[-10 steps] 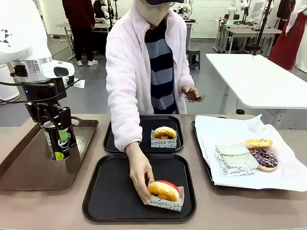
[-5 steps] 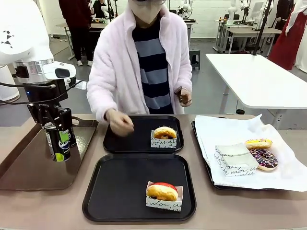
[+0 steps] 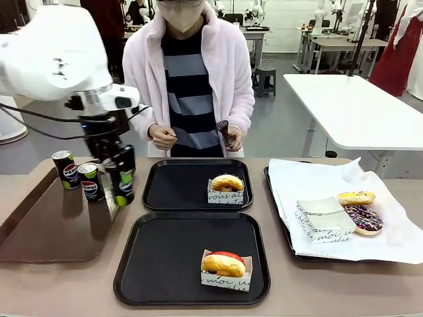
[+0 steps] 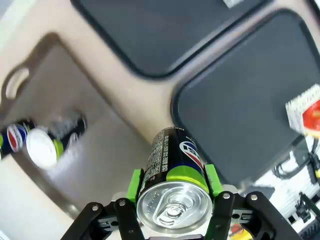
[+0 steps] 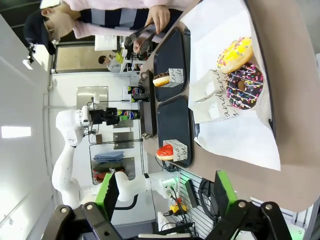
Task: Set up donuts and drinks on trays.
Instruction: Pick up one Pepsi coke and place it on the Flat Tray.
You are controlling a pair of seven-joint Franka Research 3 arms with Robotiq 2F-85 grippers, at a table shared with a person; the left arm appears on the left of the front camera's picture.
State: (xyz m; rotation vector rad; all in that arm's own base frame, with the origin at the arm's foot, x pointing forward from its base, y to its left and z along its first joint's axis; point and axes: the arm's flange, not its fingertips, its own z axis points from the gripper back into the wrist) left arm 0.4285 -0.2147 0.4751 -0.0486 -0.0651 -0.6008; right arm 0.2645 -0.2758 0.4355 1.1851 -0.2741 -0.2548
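your left tool (image 3: 121,186) is clamped on a pepsi can (image 3: 124,189), green pads (image 4: 134,184) tight on both sides of it, silver top toward the wrist cam. the can hangs upright over the brown tray's (image 3: 46,231) right edge, just beside the far black tray (image 3: 175,190). a second pepsi can (image 3: 89,183) and a third pepsi can (image 3: 64,170) stand upright on the brown tray.

the far black tray has a golden-glazed donut (image 3: 227,182) in its sleeve. the near black tray (image 3: 165,257) has a red-iced donut (image 3: 225,263) in its sleeve, at the right front. a yellow-iced donut (image 3: 355,197) and a chocolate sprinkled donut (image 3: 363,218) lie on the paper-lined tray (image 3: 304,178).

your right tool (image 5: 166,192) is spread apart, nothing between the fingers, up off the tabletop (image 3: 330,290). the person's hands (image 3: 162,137) are held at the waist.
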